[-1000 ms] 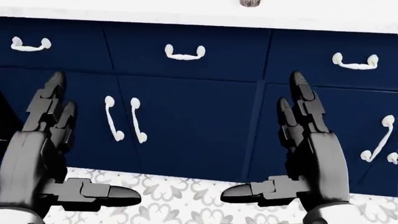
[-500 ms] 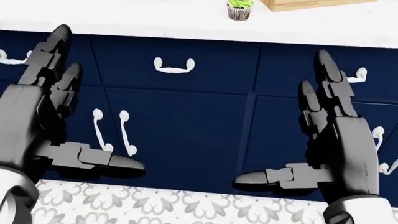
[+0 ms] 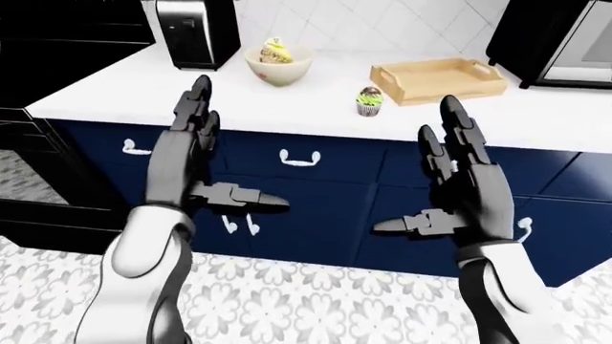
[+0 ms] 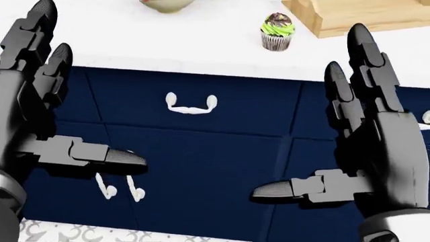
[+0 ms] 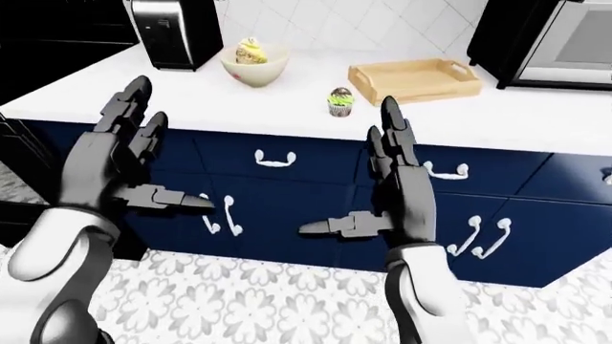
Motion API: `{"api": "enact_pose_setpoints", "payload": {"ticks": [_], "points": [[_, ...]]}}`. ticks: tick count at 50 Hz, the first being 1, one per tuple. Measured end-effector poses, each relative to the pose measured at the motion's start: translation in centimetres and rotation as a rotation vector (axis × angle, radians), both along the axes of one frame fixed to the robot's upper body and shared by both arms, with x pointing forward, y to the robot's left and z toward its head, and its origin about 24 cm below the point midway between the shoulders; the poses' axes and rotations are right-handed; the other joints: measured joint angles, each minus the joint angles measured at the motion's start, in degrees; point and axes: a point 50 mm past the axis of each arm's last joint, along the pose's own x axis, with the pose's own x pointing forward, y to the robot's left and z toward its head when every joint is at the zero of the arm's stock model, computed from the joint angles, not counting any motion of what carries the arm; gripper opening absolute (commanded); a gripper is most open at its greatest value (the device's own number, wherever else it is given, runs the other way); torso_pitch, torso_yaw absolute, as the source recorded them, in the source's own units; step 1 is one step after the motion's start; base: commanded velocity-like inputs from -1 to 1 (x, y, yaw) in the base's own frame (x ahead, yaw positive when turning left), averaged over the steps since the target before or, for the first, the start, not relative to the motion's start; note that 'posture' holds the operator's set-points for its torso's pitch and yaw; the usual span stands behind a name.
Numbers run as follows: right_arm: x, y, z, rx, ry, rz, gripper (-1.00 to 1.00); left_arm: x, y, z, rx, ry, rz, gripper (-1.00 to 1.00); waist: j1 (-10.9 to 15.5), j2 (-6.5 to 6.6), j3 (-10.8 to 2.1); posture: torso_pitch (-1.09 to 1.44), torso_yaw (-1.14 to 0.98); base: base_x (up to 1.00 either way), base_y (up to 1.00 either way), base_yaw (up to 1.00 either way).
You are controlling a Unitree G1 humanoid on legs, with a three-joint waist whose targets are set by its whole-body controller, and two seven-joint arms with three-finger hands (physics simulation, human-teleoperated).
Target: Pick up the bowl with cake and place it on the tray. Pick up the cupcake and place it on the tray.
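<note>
Both hands are raised with fingers spread and thumbs pointing inward: the left hand (image 4: 40, 101) at left, the right hand (image 4: 363, 136) at right. On the white counter (image 4: 134, 45) beyond stands a cupcake (image 4: 278, 32), just left of the wooden tray (image 4: 356, 15).

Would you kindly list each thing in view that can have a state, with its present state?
bowl with cake: upright on the counter, not on the tray.
cupcake: upright on the counter, beside the tray, apart from it.
wooden tray: on the counter, nothing in it.
left hand: open, holding nothing.
right hand: open, holding nothing.
cabinet drawers: closed.
microwave: door closed.
</note>
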Motion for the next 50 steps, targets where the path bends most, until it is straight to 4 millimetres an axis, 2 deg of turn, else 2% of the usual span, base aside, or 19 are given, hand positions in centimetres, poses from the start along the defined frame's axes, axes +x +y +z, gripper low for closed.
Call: {"api": "enact_pose_setpoints", "payload": {"ticks": [3, 5, 7, 11, 13, 14, 16, 19, 21, 24, 27, 31, 34, 36, 38, 40, 42, 45, 50], "points": [[-0.2, -0.5, 0.3, -0.006, 0.003, -0.027, 1.00, 0.1, -0.4, -0.3, -0.004, 0.023, -0.023, 1.00, -1.2, 0.00, 1.73, 0.00, 0.00, 0.34, -0.01, 0.00], [-0.4, -0.6, 0.5, -0.007, 0.002, -0.038, 1.00, -0.2, -0.6, -0.1, -0.001, 0.020, -0.040, 1.00, -1.5, -1.21, 1.43, 0.00, 0.00, 0.00, 0.00, 0.00], [-0.6, -0.4, 0.9, -0.008, -0.020, -0.031, 1.00, -0.5, -0.5, 0.4, -0.002, -0.003, -0.039, 1.00, -1.4, -1.07, 1.37, 0.00, 0.00, 0.00, 0.00, 0.00], [-1.0, -0.3, 1.5, -0.013, -0.037, -0.022, 1.00, -0.7, -0.2, 0.9, -0.005, -0.020, -0.025, 1.00, -2.1, 0.48, 1.85, 0.00, 0.00, 0.00, 0.00, 0.00], [-1.2, -0.4, 1.6, -0.020, -0.039, -0.030, 1.00, -0.6, -0.1, 0.8, -0.007, -0.021, -0.022, 1.00, -2.4, 2.26, 1.29, 0.00, 0.00, 0.06, 0.00, 0.00], [-1.2, -0.4, 1.6, -0.022, -0.039, -0.032, 1.00, -0.4, 0.0, 0.5, -0.007, -0.012, -0.020, 1.00, -2.3, 3.85, 0.96, 0.00, 0.00, 0.12, 0.00, 0.00], [-1.0, -0.1, 1.1, -0.013, -0.006, -0.015, 1.00, 0.0, 0.4, -0.3, -0.010, 0.038, 0.002, 1.00, -1.3, 3.04, 1.40, 0.00, 0.00, 0.12, 0.00, 0.00], [-1.1, 0.1, 1.1, -0.015, 0.001, 0.002, 1.00, -0.2, 0.8, -0.3, -0.017, 0.038, 0.028, 1.00, -0.9, 4.11, 0.34, 0.00, 0.00, 0.11, 0.00, 0.00], [-1.4, -0.1, 1.6, -0.015, -0.031, -0.005, 1.00, -0.4, 0.7, 0.4, -0.016, -0.002, 0.023, 1.00, -1.1, 3.70, -0.39, 0.00, 0.00, 0.12, 0.00, 0.00], [-1.8, -0.1, 2.2, -0.016, -0.075, -0.013, 1.00, -0.8, 0.5, 1.0, -0.012, -0.050, 0.008, 1.00, -1.2, 1.87, -0.09, 0.00, 0.00, 0.11, 0.00, 0.00], [-1.6, 0.0, 2.2, -0.021, -0.077, -0.009, 1.00, -0.7, 0.6, 0.9, -0.015, -0.047, 0.004, 1.00, -1.6, -1.27, -0.37, 0.00, 0.00, 0.12, 0.00, 0.00], [-1.3, -0.5, 1.3, -0.022, -0.019, -0.040, 1.00, -0.3, 0.1, -0.4, -0.022, 0.026, -0.025, 1.00, -2.5, -0.73, 0.12, 0.00, 0.00, 0.11, 0.00, 0.00], [-1.3, -0.3, 1.4, -0.025, -0.026, -0.036, 1.00, -0.3, 0.3, -0.3, -0.022, 0.022, -0.019, 1.00, -2.2, 0.85, 0.11, 0.00, 0.00, 0.22, 0.00, 0.00], [-1.3, -0.2, 1.5, -0.023, -0.035, -0.030, 1.00, -0.4, 0.4, 0.0, -0.023, 0.002, -0.013, 1.00, -2.3, 2.47, 0.87, 0.00, 0.00, 0.36, 0.00, 0.00], [-1.4, -0.2, 1.6, -0.023, -0.045, -0.029, 1.00, -0.5, 0.4, 0.4, -0.026, -0.023, -0.010, 1.00, -2.8, 4.25, 1.13, 0.00, 0.00, 0.36, 0.00, 0.00], [-1.5, -0.1, 1.9, -0.022, -0.065, -0.024, 1.00, -0.6, 0.4, 0.7, -0.024, -0.042, -0.006, 1.00, -2.7, 6.57, 0.51, 0.00, 0.00, 0.36, 0.00, 0.00], [-1.5, 0.1, 1.7, -0.012, -0.053, -0.006, 1.00, -0.6, 0.7, 0.5, -0.025, -0.029, 0.010, 1.00, -2.0, 5.89, 1.12, 0.00, 0.00, 0.33, 0.00, 0.00], [-1.4, 0.1, 1.5, -0.010, -0.033, 0.001, 1.00, -0.4, 0.8, 0.2, -0.024, -0.003, 0.024, 1.00, -1.6, 5.93, 0.37, 0.00, 0.00, 0.29, 0.00, 0.00], [-1.6, 0.0, 2.1, -0.010, -0.068, -0.008, 1.00, -0.3, 0.6, 0.4, -0.021, -0.020, 0.011, 1.00, -0.8, 2.40, 0.39, 0.00, 0.00, 0.29, 0.00, 0.00]]}}
